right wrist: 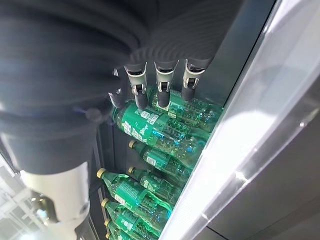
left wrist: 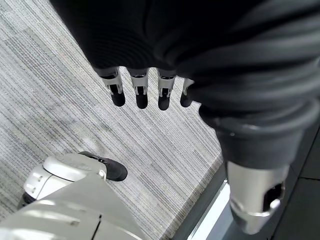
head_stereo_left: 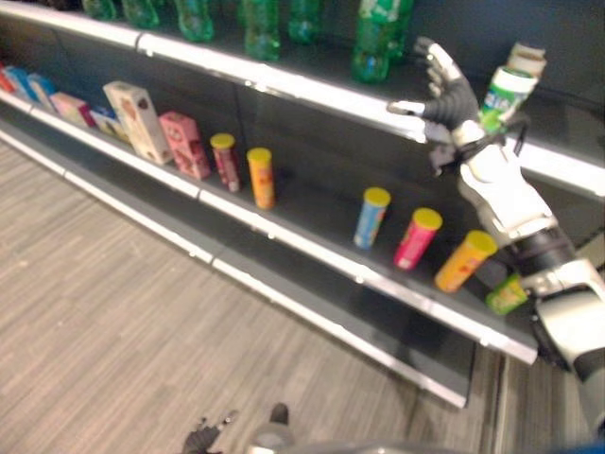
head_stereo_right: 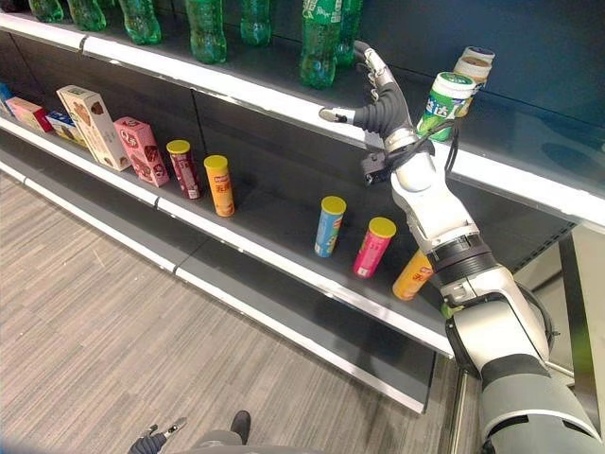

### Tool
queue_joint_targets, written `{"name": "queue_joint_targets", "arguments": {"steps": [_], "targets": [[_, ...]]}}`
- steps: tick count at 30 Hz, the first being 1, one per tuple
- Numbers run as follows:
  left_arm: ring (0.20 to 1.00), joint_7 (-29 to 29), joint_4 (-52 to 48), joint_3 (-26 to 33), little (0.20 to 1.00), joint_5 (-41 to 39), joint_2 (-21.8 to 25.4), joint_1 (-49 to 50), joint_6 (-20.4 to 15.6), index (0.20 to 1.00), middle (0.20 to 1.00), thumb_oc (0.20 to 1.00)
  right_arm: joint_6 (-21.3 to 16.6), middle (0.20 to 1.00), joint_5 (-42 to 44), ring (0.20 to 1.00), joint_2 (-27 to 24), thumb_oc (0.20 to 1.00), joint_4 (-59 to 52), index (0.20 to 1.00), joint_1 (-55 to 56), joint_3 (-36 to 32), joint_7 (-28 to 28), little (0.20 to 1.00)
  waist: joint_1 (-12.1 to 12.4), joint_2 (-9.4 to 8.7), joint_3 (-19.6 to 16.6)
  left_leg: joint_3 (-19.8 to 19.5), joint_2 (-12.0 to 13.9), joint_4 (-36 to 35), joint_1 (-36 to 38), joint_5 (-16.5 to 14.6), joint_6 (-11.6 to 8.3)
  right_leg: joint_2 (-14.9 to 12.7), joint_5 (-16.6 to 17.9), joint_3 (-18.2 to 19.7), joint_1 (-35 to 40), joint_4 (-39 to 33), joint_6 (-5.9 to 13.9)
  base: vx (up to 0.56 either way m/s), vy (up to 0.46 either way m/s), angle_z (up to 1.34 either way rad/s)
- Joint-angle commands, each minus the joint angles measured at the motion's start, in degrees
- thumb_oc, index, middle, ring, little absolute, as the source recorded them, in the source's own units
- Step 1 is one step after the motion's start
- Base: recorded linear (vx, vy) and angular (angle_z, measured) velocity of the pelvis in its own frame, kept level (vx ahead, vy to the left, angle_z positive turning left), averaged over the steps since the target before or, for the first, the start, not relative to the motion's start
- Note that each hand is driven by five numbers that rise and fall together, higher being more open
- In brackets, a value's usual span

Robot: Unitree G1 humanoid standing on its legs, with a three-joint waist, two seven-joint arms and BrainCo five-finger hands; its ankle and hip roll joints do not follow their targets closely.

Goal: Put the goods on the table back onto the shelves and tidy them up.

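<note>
My right hand (head_stereo_right: 378, 106) is raised at the front edge of the top shelf (head_stereo_left: 284, 83), open, with straight fingers (right wrist: 160, 89) and nothing in it. It stands between a row of green bottles (head_stereo_right: 321, 38) on its left and a green-and-white canister (head_stereo_right: 444, 102) upright on the shelf close to its right. In the right wrist view the green bottles (right wrist: 160, 127) lie just past the fingertips. My left hand (head_stereo_left: 201, 438) hangs low over the floor, its fingers (left wrist: 140, 94) relaxed and empty.
A second canister (head_stereo_right: 475, 64) stands behind the first. The middle shelf (head_stereo_left: 284, 241) holds blue (head_stereo_left: 371, 217), pink (head_stereo_left: 417, 238) and orange (head_stereo_left: 464, 260) tubes, two more tubes (head_stereo_left: 261, 177) further left, and boxes (head_stereo_left: 184, 144). A small green pack (head_stereo_left: 507, 295) lies far right.
</note>
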Motion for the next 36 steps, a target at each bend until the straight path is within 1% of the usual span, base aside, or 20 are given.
{"name": "queue_joint_targets", "arguments": {"steps": [1,9,17,20,36], "targets": [[1.0,0.5,2.2,-4.0,1.0,0.1,3.1,-3.3,-1.3,1.0,1.0,1.0,-1.6,1.0,-1.4,1.0,-2.9,1.0,0.2,1.0,-6.3,0.3,-1.9,1.0,2.1,-0.34,-0.4,3.1,3.1,0.4,4.8,-7.9,-3.46,-3.5,0.1,0.6,-0.3,0.7,1.86,0.0,0.0,0.0],[1.0,0.6,1.1,-3.6,1.0,0.4,3.1,-2.8,-1.3,1.0,1.0,1.0,-1.2,1.0,-2.7,1.0,-4.1,1.0,-0.5,1.0,-4.3,-0.8,-2.5,1.0,1.7,-0.39,-0.2,3.4,3.0,0.4,5.0,-8.1,-3.34,-3.6,0.2,1.0,-0.6,0.7,1.94,0.0,0.0,0.0],[1.0,0.5,1.0,-3.7,1.0,0.5,3.1,-2.7,-1.2,1.0,1.0,1.0,-1.1,1.0,-3.0,1.0,-4.1,1.0,-0.9,1.0,-3.6,-1.1,-2.7,1.0,1.6,-0.41,-0.1,3.5,3.0,0.4,5.1,-8.1,-3.26,-3.6,0.3,1.2,-0.6,0.7,1.93,0.0,0.002,-0.01],[1.0,0.5,0.1,-3.5,1.0,1.0,3.2,-2.3,-1.2,1.0,1.0,1.0,-0.6,1.0,-4.4,1.0,-5.0,1.0,-0.9,1.0,-2.3,-1.5,-2.8,1.0,1.3,-0.38,0.2,3.6,3.0,0.4,5.1,-8.2,-3.09,-3.7,0.4,1.5,-0.8,0.7,1.98,0.0,0.005,-0.02],[1.0,0.5,-0.3,-3.5,1.0,1.2,3.3,-2.1,-1.2,1.0,1.0,1.0,-0.4,1.0,-4.8,1.0,-5.1,1.0,-1.3,1.0,-1.4,-1.9,-2.9,1.0,1.1,-0.35,0.3,3.7,2.9,0.4,5.2,-8.2,-3.04,-3.8,0.4,1.7,-0.9,0.7,2.02,0.0,0.0,-0.01]]}}
